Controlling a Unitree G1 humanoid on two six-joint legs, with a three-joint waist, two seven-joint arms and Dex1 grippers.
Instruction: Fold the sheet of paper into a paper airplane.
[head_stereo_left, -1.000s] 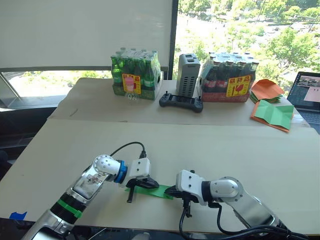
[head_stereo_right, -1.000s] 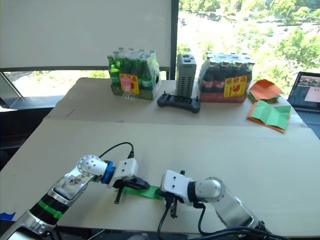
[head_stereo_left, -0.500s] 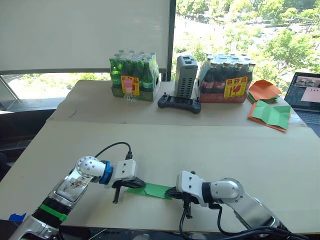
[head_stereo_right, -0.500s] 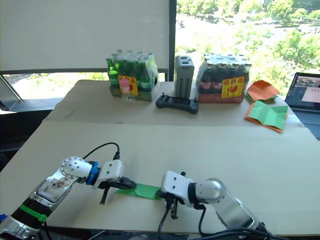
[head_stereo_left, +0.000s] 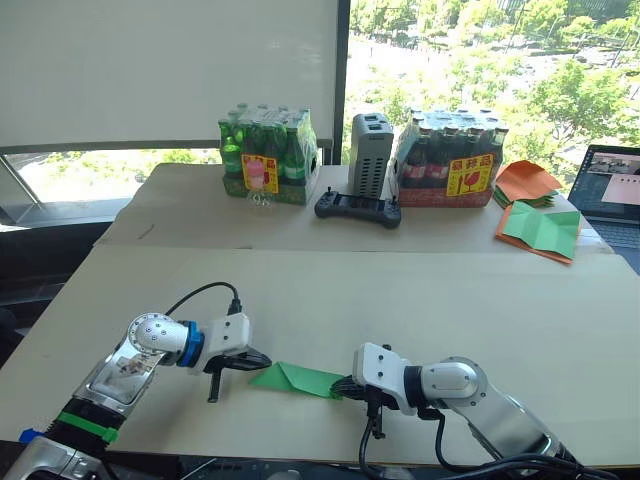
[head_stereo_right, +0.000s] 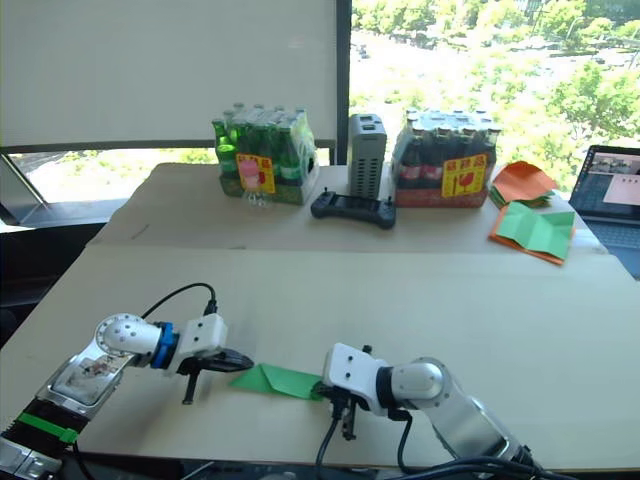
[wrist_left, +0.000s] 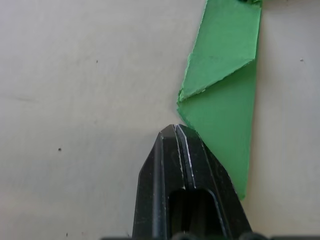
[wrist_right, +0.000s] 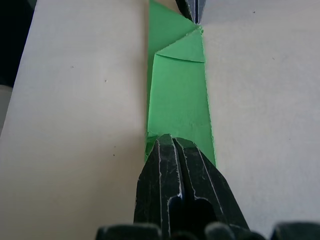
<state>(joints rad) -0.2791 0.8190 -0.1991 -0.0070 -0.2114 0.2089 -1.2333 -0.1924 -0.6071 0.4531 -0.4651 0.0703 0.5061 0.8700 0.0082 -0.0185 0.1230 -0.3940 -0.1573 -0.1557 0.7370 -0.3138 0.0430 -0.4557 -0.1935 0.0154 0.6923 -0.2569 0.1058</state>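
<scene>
- The paper airplane (head_stereo_left: 300, 378) lies flat on the near table (head_stereo_left: 480, 310), a slim green dart with a triangular flap layered at its pointed end. That point faces the left gripper (head_stereo_left: 250, 359).
- The right gripper (wrist_right: 181, 150) has its fingers pressed together over the airplane's blunt tail end. I cannot tell whether paper is caught between them or merely pinned under the tips.
- The left gripper, in its wrist view (wrist_left: 176, 131), has its fingers pressed together too. It sits just beside the airplane's nose, at the edge of the paper and holding nothing.
- The fold seems nearly finished, and sharpening the creases is probably what remains.
- To do that well, the right gripper should anchor the tail firmly so the dart cannot slide.
- The left gripper should run its closed tips along the long crease from tail towards nose, pressing down rather than pushing sideways.
- The risk is that thin paper buckles or skids if the nose is shoved end-on.
- The green-and-orange sheets (head_stereo_left: 543, 232), far from the airplane beside the laptop (head_stereo_left: 612, 190), play no part.
</scene>
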